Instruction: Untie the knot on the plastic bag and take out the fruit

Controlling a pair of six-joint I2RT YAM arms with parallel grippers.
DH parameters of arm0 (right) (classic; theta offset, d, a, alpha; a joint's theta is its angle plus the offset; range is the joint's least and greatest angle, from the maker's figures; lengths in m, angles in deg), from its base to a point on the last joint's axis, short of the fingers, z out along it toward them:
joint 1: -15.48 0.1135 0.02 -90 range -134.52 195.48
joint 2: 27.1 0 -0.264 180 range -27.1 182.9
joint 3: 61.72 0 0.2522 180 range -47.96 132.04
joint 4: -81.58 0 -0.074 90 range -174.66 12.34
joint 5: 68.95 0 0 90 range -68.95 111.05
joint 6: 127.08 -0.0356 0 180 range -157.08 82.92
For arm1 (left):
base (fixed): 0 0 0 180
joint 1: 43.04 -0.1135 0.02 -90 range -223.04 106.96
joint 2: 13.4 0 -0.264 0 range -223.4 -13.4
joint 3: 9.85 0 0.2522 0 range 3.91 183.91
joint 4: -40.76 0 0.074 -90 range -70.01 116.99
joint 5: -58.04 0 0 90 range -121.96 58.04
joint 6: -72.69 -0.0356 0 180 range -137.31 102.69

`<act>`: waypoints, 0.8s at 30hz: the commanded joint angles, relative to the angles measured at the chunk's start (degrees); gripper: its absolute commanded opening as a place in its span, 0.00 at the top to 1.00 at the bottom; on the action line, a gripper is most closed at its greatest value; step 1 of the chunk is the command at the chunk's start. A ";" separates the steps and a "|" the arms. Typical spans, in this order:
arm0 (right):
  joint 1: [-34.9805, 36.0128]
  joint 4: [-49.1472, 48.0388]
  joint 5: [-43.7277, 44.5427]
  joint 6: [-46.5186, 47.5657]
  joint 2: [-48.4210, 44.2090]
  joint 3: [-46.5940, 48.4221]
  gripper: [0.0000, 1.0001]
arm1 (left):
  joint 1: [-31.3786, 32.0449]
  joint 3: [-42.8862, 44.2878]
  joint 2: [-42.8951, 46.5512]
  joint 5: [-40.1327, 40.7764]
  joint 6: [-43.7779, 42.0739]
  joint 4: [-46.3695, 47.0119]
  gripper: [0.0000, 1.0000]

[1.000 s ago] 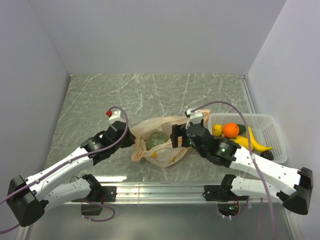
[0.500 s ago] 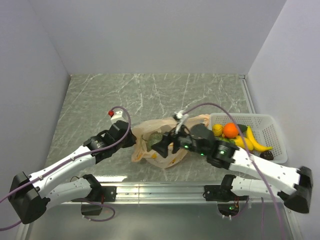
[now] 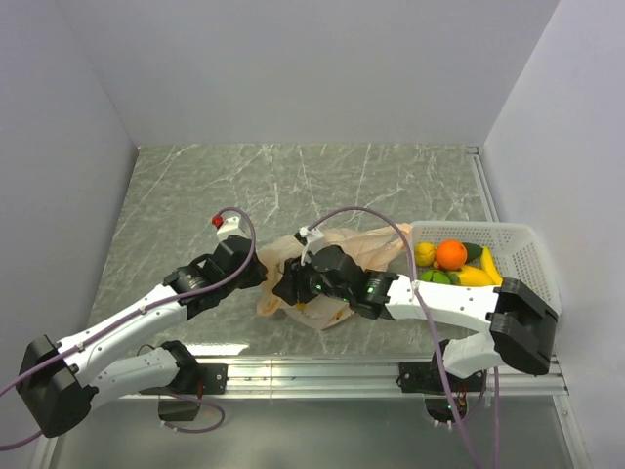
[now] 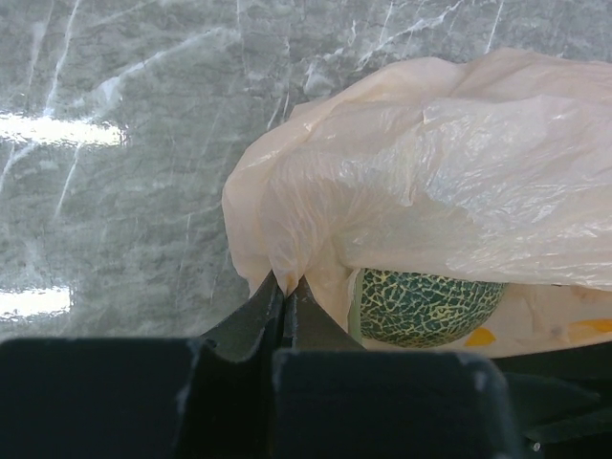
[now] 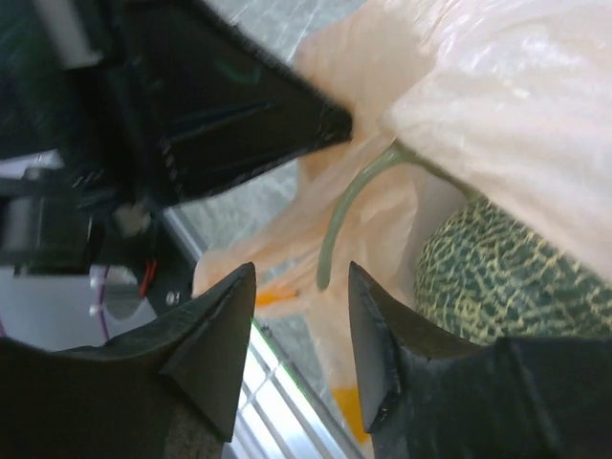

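Note:
The pale orange plastic bag (image 3: 363, 244) lies crumpled at the table's middle, its mouth open; no knot shows. My left gripper (image 3: 256, 277) is shut on the bag's left edge, a pinched fold between the fingertips in the left wrist view (image 4: 285, 283). The netted green melon (image 4: 430, 308) sits inside the bag (image 4: 449, 163) and also shows in the right wrist view (image 5: 516, 277). My right gripper (image 3: 286, 288) is open (image 5: 301, 271) over the bag's front left part, close to the left gripper, with bag film (image 5: 382, 220) between and beyond its fingers.
A white mesh basket (image 3: 532, 244) stands at the right and holds an orange (image 3: 450, 254), a lemon (image 3: 425, 254), a banana (image 3: 480, 277) and green pieces. Grey walls close in the table on three sides. The metal rail (image 3: 312, 371) runs along the near edge.
My right arm has swung left from beside the basket, across the bag, to its front left part. The left gripper has kept its hold on the bag's edge.

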 commanded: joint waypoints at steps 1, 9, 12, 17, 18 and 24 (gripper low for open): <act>0.16 -5.96 4.30 -1.65 1.78 2.54 0.51 | -0.17 1.13 0.57 -1.41 0.72 1.13 0.99; -0.71 -6.31 6.69 -1.57 5.56 3.24 0.65 | -0.17 0.95 0.83 -1.15 0.72 1.13 0.99; -0.71 -7.97 5.55 -1.30 6.44 3.42 0.67 | -0.17 0.95 0.66 -1.32 0.72 1.39 0.99; -0.71 -7.98 3.96 -0.08 7.24 4.65 1.00 | -0.17 0.77 0.48 -1.06 0.89 1.40 0.99; -0.71 -7.29 3.44 0.19 6.54 4.65 1.00 | -0.09 0.86 0.31 -0.54 0.72 1.31 0.99; -0.63 -0.89 0.19 4.84 -1.01 3.33 1.00 | -0.52 4.28 -1.01 6.05 -1.30 -2.11 0.99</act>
